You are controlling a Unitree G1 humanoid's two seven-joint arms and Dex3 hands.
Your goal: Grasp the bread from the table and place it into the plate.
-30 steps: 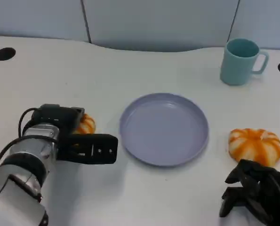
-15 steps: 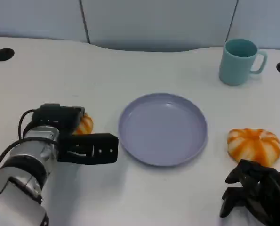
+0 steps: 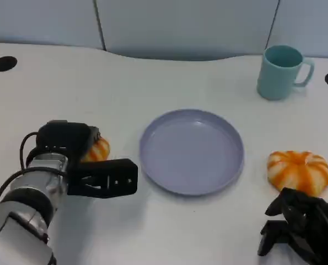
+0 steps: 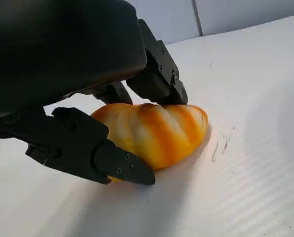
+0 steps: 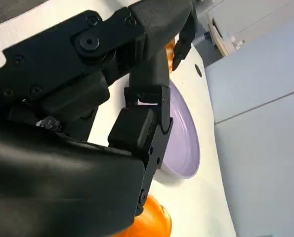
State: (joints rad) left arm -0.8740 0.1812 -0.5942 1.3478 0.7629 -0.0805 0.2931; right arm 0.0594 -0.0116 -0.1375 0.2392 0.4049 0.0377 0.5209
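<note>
A small orange-and-white striped bread lies on the white table left of the lilac plate. My left hand sits over it. In the left wrist view its fingers press on the top of the bread and the thumb lies against its near side, while the bread still touches the table. A larger striped bread lies right of the plate. My right hand rests just in front of that one, loosely bent and holding nothing. The right wrist view shows the right hand, the plate and the larger bread.
A teal mug stands at the back right, beyond the plate. Black round holes mark the table's far left and far right. A grey partition wall runs behind the table.
My left hand has sunk slightly and closed its fingers further on the small bread, which has stayed in place. The right hand, plate and mug have not moved.
</note>
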